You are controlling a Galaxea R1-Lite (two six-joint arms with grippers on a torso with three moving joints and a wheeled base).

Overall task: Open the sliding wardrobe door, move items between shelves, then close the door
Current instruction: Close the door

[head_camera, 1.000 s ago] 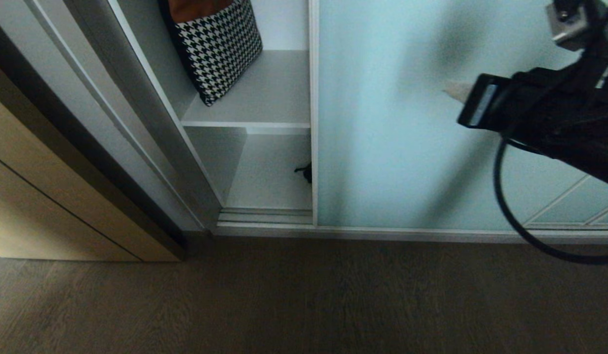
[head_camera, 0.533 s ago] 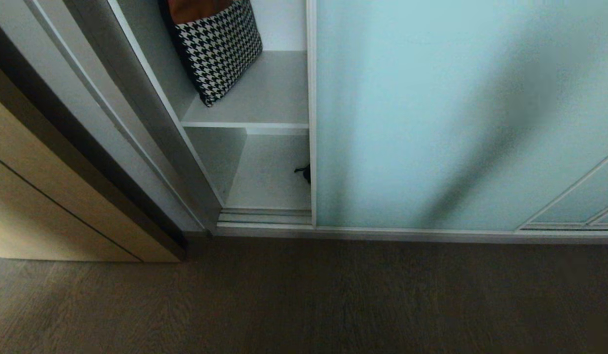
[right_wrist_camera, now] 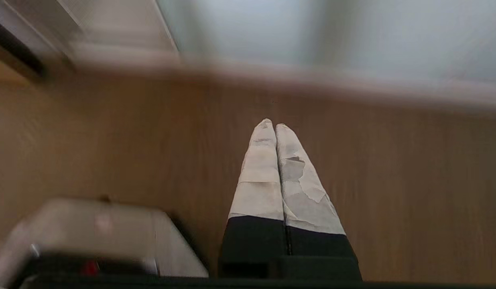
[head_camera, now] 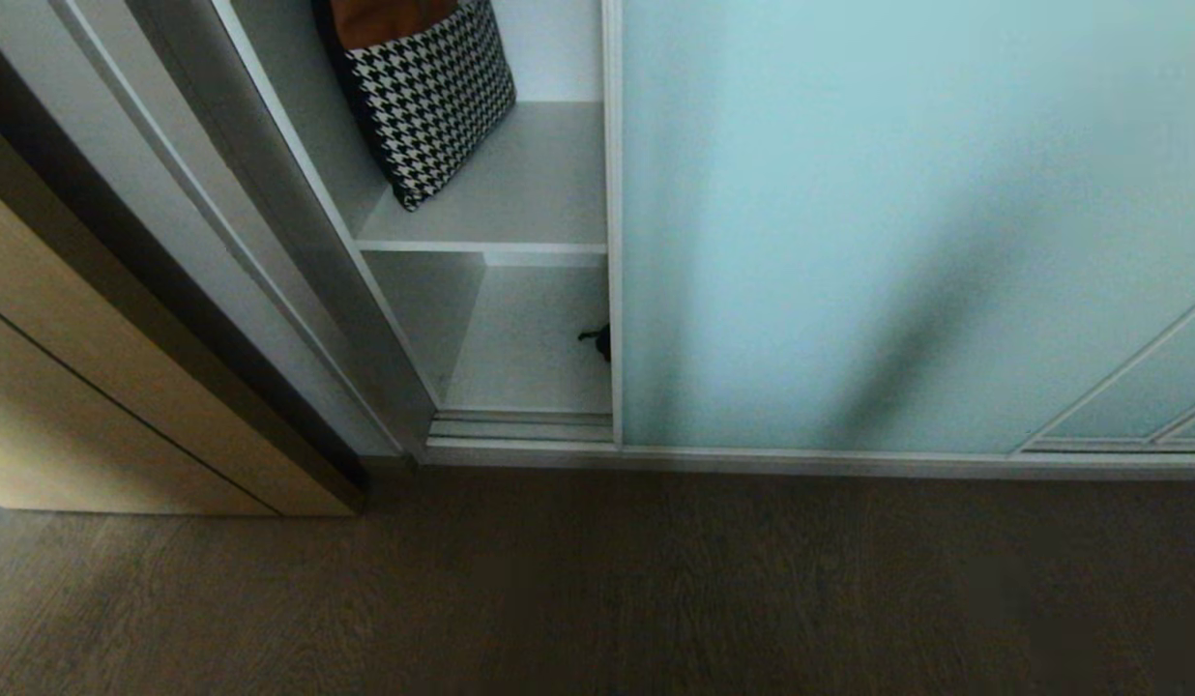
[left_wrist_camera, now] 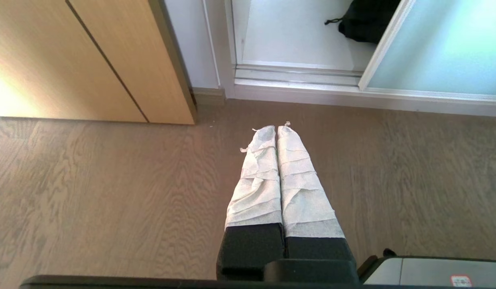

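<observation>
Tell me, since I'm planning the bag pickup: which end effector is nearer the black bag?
Left. The left end effector points toward the black bag across the floor; the right end effector faces the sliding door.

Neither arm shows in the head view. The left gripper (left_wrist_camera: pixel 276 127) points down toward the ground, its 2 white-wrapped fingers (left_wrist_camera: pixel 258 176) pressed flat together with nothing between them. The right gripper (right_wrist_camera: pixel 271 123) hangs the same way, its 2 taped fingers (right_wrist_camera: pixel 261 172) closed tip to tip and empty, the wrapping torn on one.
</observation>
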